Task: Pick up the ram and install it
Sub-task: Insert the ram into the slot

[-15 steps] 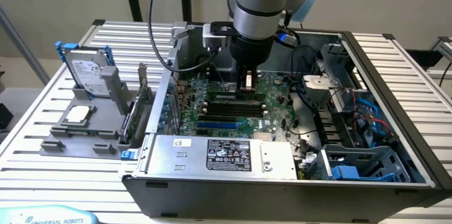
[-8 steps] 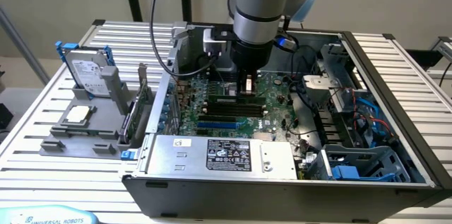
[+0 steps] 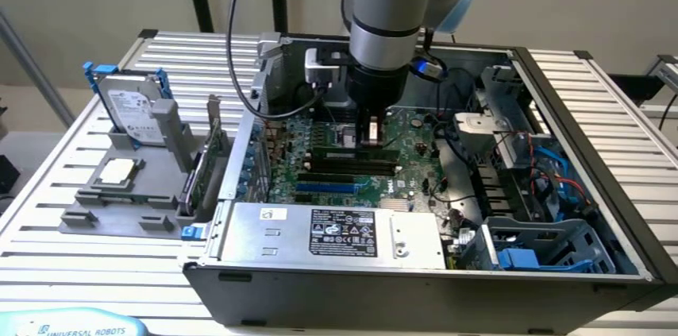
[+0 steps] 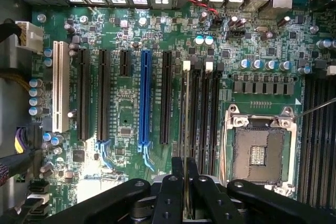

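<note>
Ram point(image 4: 185, 129), thin green stick, clamped edge-on in jaws.

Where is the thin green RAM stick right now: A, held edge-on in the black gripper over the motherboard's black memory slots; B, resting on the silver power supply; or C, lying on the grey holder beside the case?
A: in the wrist view the black gripper is shut on the thin RAM stick, edge-on along the black memory slots of the green motherboard.
</note>
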Tool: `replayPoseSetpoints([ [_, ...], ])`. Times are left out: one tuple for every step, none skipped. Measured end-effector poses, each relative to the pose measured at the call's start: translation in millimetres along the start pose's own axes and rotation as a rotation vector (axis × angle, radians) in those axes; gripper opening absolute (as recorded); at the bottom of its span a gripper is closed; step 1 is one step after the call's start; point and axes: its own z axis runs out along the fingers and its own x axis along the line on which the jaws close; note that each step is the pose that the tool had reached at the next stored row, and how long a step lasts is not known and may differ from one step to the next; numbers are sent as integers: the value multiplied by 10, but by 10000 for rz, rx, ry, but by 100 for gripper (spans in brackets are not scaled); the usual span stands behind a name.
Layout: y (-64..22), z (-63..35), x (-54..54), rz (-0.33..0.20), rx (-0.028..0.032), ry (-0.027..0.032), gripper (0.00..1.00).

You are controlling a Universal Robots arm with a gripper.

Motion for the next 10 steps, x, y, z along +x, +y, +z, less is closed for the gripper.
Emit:
replayPoseSetpoints([
  [1,5,0,0,2,1,14],
  [4,12,0,6,3,5,14],
  [9,19,0,16,3,8,14],
  [13,26,-1,31,3,14,14],
  [16,33,-2,52,3,21,14],
  [16,41,-3,70,3,30,14],
  [16,47,-6,82,3,43,14],
  [16,53,-9,92,2,58,14],
  [16,60,-13,106,2,73,14],
  [16,68,-16,123,3,86,14],
])
